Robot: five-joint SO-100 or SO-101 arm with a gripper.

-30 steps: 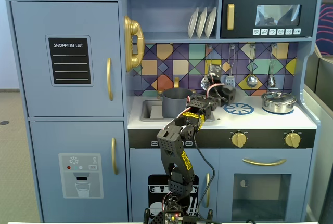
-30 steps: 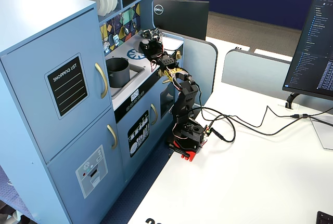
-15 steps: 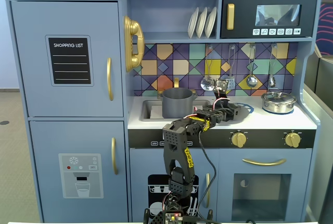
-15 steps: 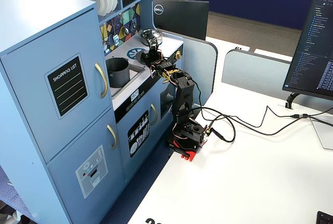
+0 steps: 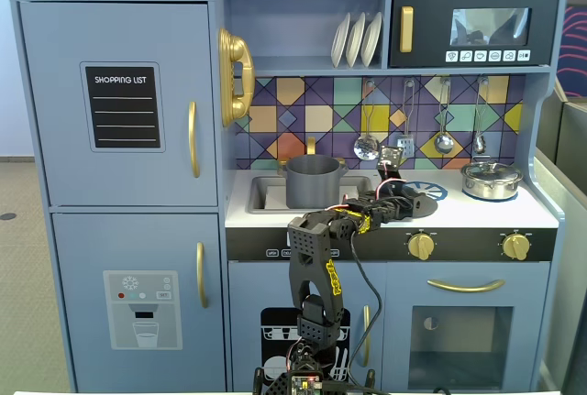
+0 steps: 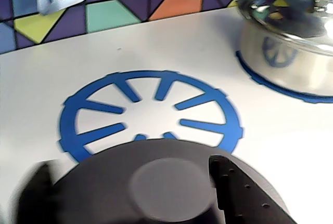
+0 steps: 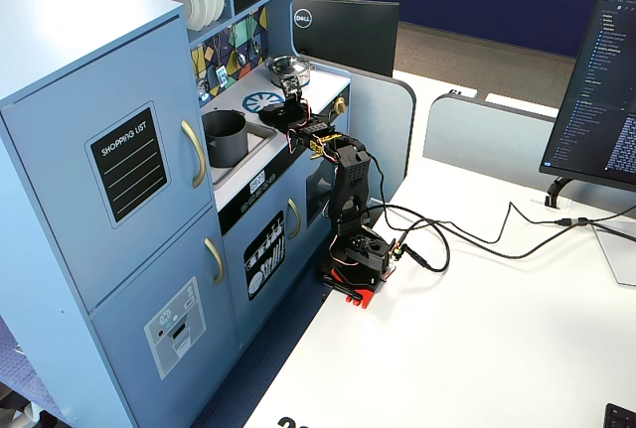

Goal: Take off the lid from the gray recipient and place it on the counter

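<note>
- The lid (image 6: 156, 187) fills the bottom of your wrist view, a dark round disc lying roughly flat with its face and small central knob turned up toward the camera; being round, it has no long axis to speak of.
- It sits at the near edge of the blue burner ring (image 6: 151, 112) printed on the counter (image 6: 270, 146); you cannot tell from this view whether it rests on the surface or hangs just above it.
- The gripper (image 6: 125, 193) is open around the lid's knob: one dark finger (image 6: 229, 187) stands at the right of the knob, and a blurred dark shape shows at the lid's left edge.
- In a fixed view the gripper (image 5: 404, 202) reaches over the counter (image 5: 541, 214), to the right of the gray pot (image 5: 312, 181).
- The gray pot stands upright in the sink recess with its top open, well apart from the lid.
- A shiny silver pot (image 6: 291, 42) with its own lid sits on a second blue ring at the upper right of your wrist view.
- In the other fixed view the arm (image 7: 350, 190) rises from the white table (image 7: 477, 349) and bends toward the counter (image 7: 323, 78).
</note>
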